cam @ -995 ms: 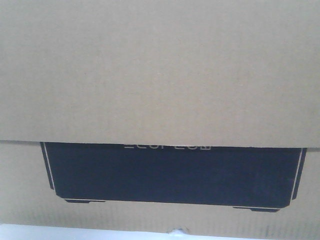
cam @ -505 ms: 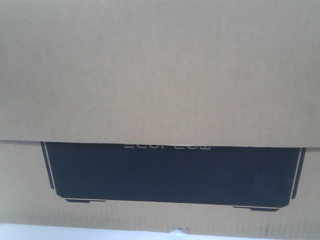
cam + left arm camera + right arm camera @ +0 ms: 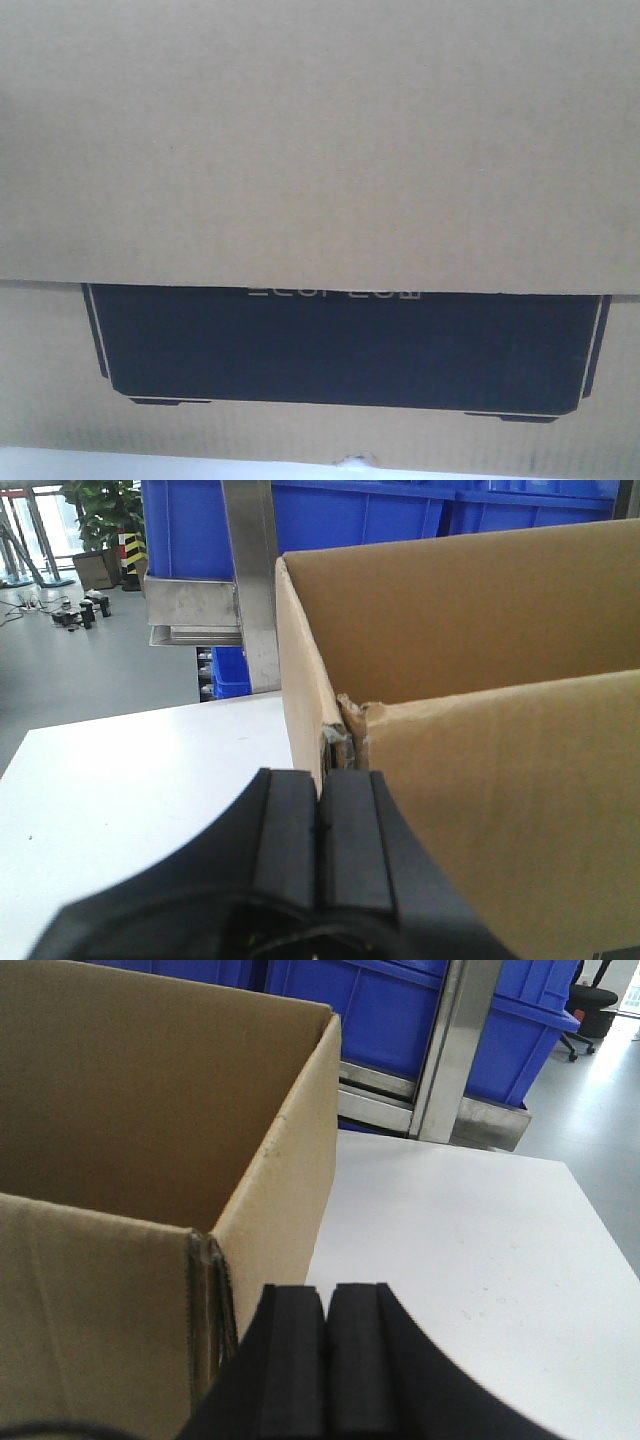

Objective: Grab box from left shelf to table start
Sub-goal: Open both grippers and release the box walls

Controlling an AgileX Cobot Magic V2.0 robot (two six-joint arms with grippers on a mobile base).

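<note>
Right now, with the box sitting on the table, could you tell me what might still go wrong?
1. Both the left gripper and right gripper show pads pressed together beside the box corners, apparently gripping nothing; moving could nudge the box across the table.
2. The corner near the left gripper is torn, so it may rip further.

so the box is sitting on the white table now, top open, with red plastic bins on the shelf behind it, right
Not quite: the bins behind are blue, not red, as both wrist views show. The rest holds: the box sits on the white table, top open, with both grippers, left and right, closed beside its near corners.
</note>
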